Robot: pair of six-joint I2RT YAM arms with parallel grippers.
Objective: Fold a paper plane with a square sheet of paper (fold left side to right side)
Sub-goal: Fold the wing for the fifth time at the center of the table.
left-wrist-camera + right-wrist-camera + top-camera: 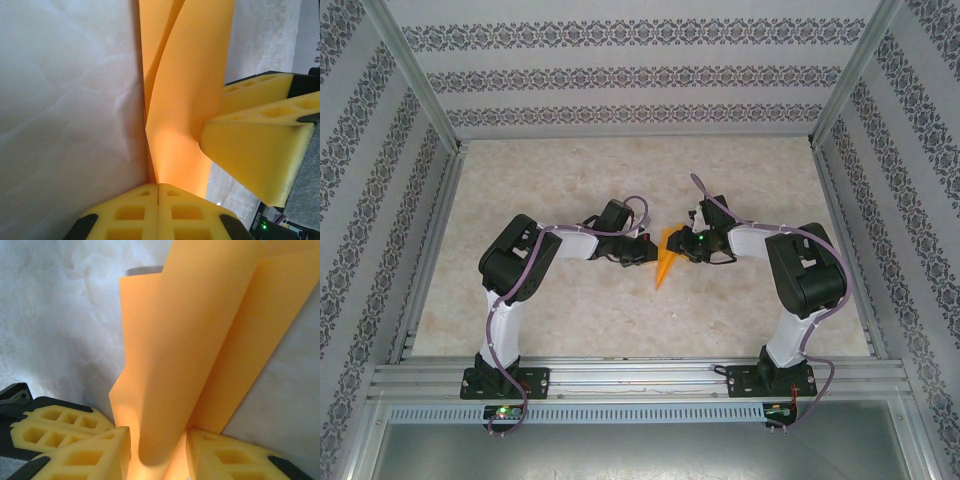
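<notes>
Thin orange paper sheet (666,262), partly folded, sits mid pale marbled table (570,180), between both grippers. Looks light and floppy, would crease and tear easy. Left gripper (158,186) clenched on crease end. Right gripper (157,442) part open around curled flap. Best hold: edges, near corners. Bare tabletop all round.

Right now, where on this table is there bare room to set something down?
Bare: the far table strip between the paper and back wall, and the near middle between left base and right base. Crowded: the centre, where left claw and right claw meet on the paper.
</notes>
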